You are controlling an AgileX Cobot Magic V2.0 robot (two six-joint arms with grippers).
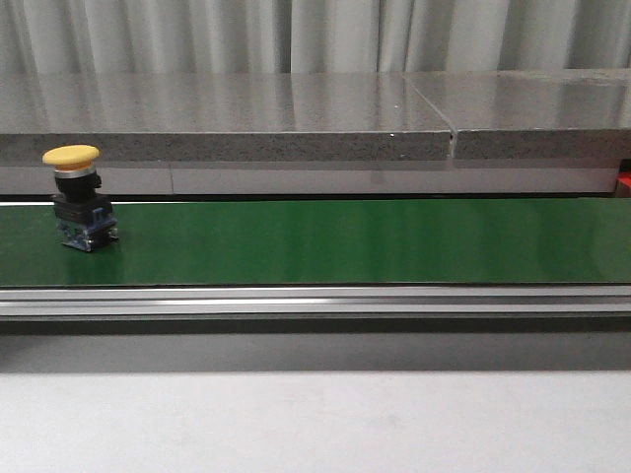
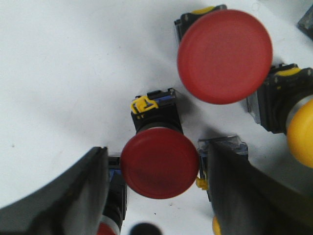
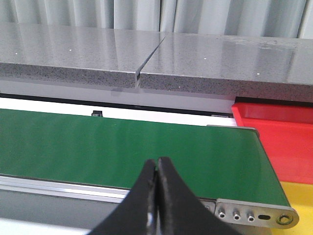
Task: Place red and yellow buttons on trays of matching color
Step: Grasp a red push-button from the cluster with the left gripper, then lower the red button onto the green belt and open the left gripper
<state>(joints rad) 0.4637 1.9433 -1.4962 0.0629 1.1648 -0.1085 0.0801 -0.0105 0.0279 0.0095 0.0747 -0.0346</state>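
Black fingers [image 2: 58,196] of the left gripper [image 2: 159,188] stand wide apart over the white desk [image 2: 58,73], one on each side of a red button [image 2: 159,165] that sits between them; we see no pad touching it. Just beyond lies a larger-looking red button [image 2: 225,56], with a yellow button [image 2: 302,129] near it at the view's edge; more button bodies crowd close by. We judge the step in hand to be the pick of the red button: the next move calls for closing squarely on its cap or body without nudging its neighbours.

Right gripper [image 3: 157,169]: fingers pressed together, holding nothing, poised low before the green conveyor belt [image 3: 122,147]. Its red tray [image 3: 279,132] lies past the belt's end, with a yellow tray [image 3: 302,196] beside it.

On the belt, the front view shows one yellow button [image 1: 79,197] standing upright near the left end, apart from both arms.
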